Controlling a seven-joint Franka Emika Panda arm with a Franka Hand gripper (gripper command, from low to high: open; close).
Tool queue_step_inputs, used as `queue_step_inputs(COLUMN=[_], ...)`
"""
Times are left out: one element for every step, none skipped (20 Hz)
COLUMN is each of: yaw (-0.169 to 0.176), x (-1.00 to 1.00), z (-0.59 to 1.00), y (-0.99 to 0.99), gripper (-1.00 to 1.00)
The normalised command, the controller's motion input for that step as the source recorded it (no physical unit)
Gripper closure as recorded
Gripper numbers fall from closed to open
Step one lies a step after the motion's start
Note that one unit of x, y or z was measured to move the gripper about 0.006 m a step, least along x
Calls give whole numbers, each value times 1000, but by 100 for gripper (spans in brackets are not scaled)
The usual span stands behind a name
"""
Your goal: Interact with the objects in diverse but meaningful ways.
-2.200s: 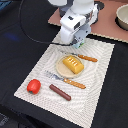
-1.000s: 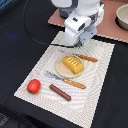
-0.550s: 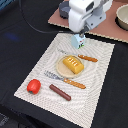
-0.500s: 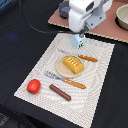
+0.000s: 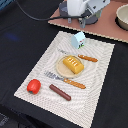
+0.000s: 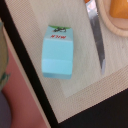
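Milk carton [image 5: 78, 39] upright on placemat [image 5: 102, 65]

One pincer finger at the left edge of the wrist view; arm body up over the pink surface [image 5: 107, 27]. Directly beneath the wrist: milk carton [image 6: 57, 52], standing alone, bare placemat [image 5: 100, 65] round its sides. Knife [image 6: 97, 42] just beside it, plate [image 5: 60, 70] with bread piece [image 5: 73, 63] beyond. Farther off, fork [image 5: 65, 80], sausage [image 5: 60, 92], tomato [image 5: 33, 86] well apart, open lanes between. Pot [image 5: 121, 17] crowds the pink surface's far corner.
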Motion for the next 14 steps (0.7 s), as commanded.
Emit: queue_step_inputs(yaw=[0, 0, 0, 0, 0, 0, 0, 0, 0, 0, 0, 7, 10, 10], x=[0, 0, 0, -29, -31, -23, -17, -20, -29, -11, 0, 0, 63, 191], z=[-323, -326, -329, -331, -323, -326, -320, -323, -340, -354, -383, -354, -286, -214], y=[-731, -714, -694, -723, -714, -694, -674, -657, -649, -600, -531, -363, -214, -31], gripper=[-100, -100, -100, -100, -100, -100, -100, -100, -100, -100, -100, -100, -100, -100])
